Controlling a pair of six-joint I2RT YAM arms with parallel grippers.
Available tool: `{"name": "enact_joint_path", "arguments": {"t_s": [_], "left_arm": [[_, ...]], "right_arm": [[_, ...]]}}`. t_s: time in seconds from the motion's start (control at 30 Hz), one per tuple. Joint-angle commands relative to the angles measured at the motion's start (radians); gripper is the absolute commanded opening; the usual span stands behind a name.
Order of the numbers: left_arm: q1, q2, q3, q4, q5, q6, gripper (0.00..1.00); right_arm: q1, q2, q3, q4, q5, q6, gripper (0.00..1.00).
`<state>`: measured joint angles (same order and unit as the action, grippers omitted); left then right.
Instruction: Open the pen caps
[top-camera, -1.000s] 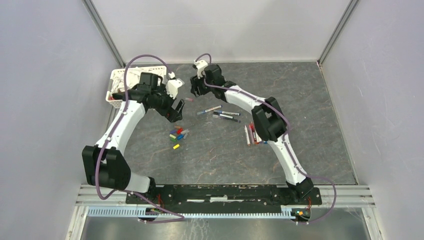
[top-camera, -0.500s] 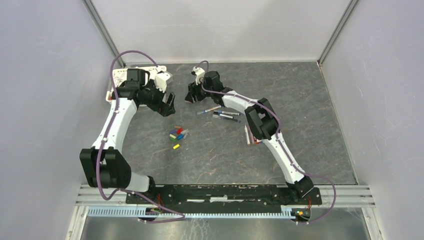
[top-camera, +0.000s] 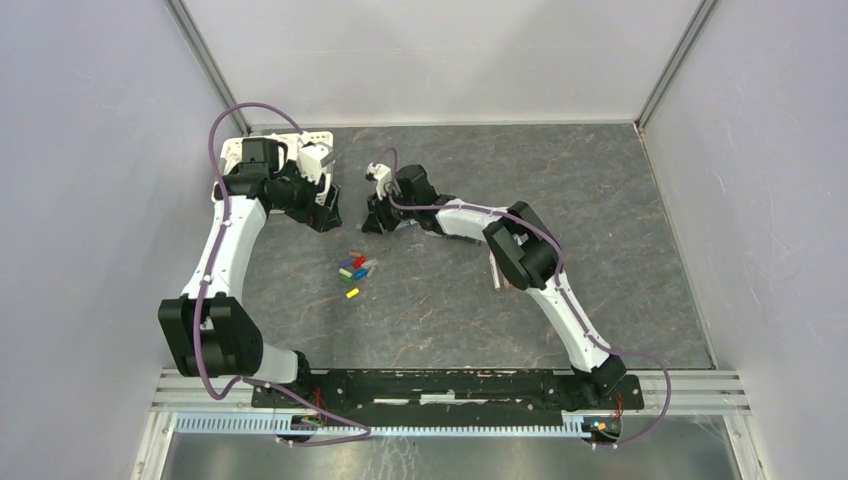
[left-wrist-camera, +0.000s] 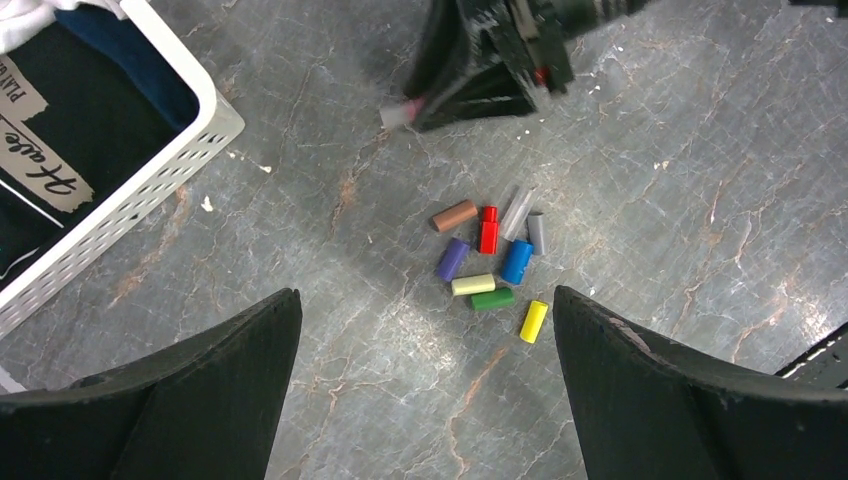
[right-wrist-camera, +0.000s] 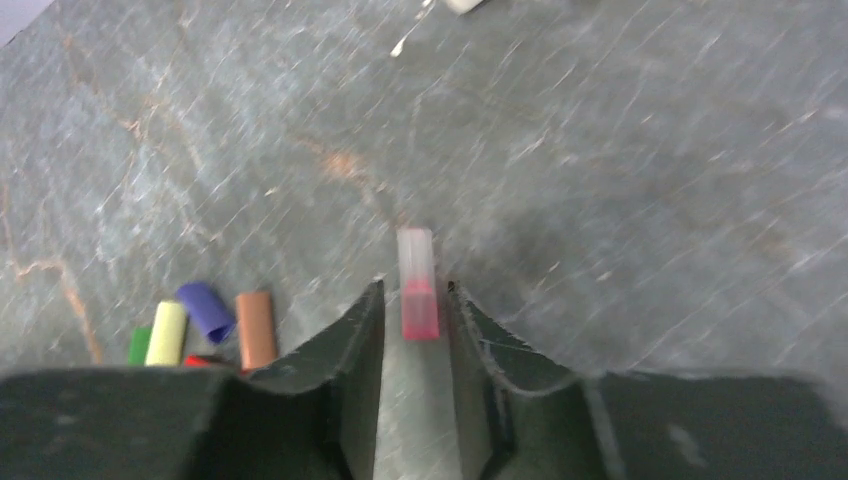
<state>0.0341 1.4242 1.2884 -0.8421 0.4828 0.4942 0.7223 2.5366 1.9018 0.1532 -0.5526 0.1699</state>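
Note:
A pile of small coloured pen caps (top-camera: 355, 268) lies mid-table. In the left wrist view it shows brown (left-wrist-camera: 455, 215), red (left-wrist-camera: 488, 230), purple (left-wrist-camera: 452, 259), blue (left-wrist-camera: 517, 261), green (left-wrist-camera: 492, 298) and yellow (left-wrist-camera: 533, 321) caps. My right gripper (top-camera: 373, 218) is closing on a pink and clear cap (right-wrist-camera: 417, 290), which sticks out past its tips (left-wrist-camera: 400, 113). My left gripper (top-camera: 325, 208) is open and empty, high above the pile (left-wrist-camera: 425, 292). A few pens (top-camera: 496, 272) show beside the right forearm. The other pens are hidden under that arm.
A white basket (left-wrist-camera: 170, 165) of dark cloths stands at the back left, close to my left gripper and mostly hidden under the left arm in the top view (top-camera: 232, 150). Grey walls enclose the dark stone-patterned table.
Both grippers have moved left. The left gripper has drawn back toward the basket. The right gripper has come down-left toward the pile, and now has the pink cap between its fingers.

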Motion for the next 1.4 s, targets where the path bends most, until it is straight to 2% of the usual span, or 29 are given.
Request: {"name": "enact_joint_path", "arguments": {"t_s": [0.0, 0.17, 0.37, 0.43, 0.67, 0.73, 0.8, 0.9, 1.03, 1.23, 1.37], "left_arm": [[0.007, -0.017, 0.011, -0.019, 0.045, 0.025, 1.00], [0.010, -0.026, 0.005, -0.030, 0.051, 0.036, 1.00], [0.011, -0.042, 0.005, -0.046, 0.061, 0.043, 1.00], [0.011, -0.050, 0.006, -0.052, 0.065, 0.048, 1.00], [0.012, -0.060, 0.006, -0.070, 0.071, 0.065, 1.00], [0.012, -0.055, 0.008, -0.075, 0.081, 0.064, 1.00], [0.012, -0.052, 0.012, -0.076, 0.089, 0.061, 1.00], [0.012, -0.049, 0.022, -0.078, 0.097, 0.056, 1.00], [0.012, -0.050, 0.035, -0.087, 0.105, 0.057, 1.00], [0.012, -0.048, 0.040, -0.096, 0.112, 0.066, 1.00], [0.012, -0.048, 0.040, -0.102, 0.130, 0.067, 1.00]], "right_arm": [[0.018, -0.112, -0.163, -0.015, 0.025, -0.026, 0.30], [0.053, -0.198, -0.284, -0.003, 0.078, -0.067, 0.16], [0.093, -0.208, -0.245, -0.069, 0.159, -0.118, 0.17], [0.098, -0.217, -0.242, -0.072, 0.173, -0.119, 0.09], [0.105, -0.324, -0.379, -0.060, 0.179, -0.145, 0.04], [0.105, -0.361, -0.432, -0.045, 0.179, -0.146, 0.08], [0.106, -0.387, -0.460, -0.045, 0.185, -0.146, 0.20], [0.102, -0.415, -0.450, -0.073, 0.201, -0.159, 0.28], [0.080, -0.451, -0.411, -0.128, 0.209, -0.191, 0.44], [-0.020, -0.539, -0.469, -0.175, 0.265, -0.213, 0.47], [-0.092, -0.621, -0.573, -0.184, 0.338, -0.251, 0.42]]}}
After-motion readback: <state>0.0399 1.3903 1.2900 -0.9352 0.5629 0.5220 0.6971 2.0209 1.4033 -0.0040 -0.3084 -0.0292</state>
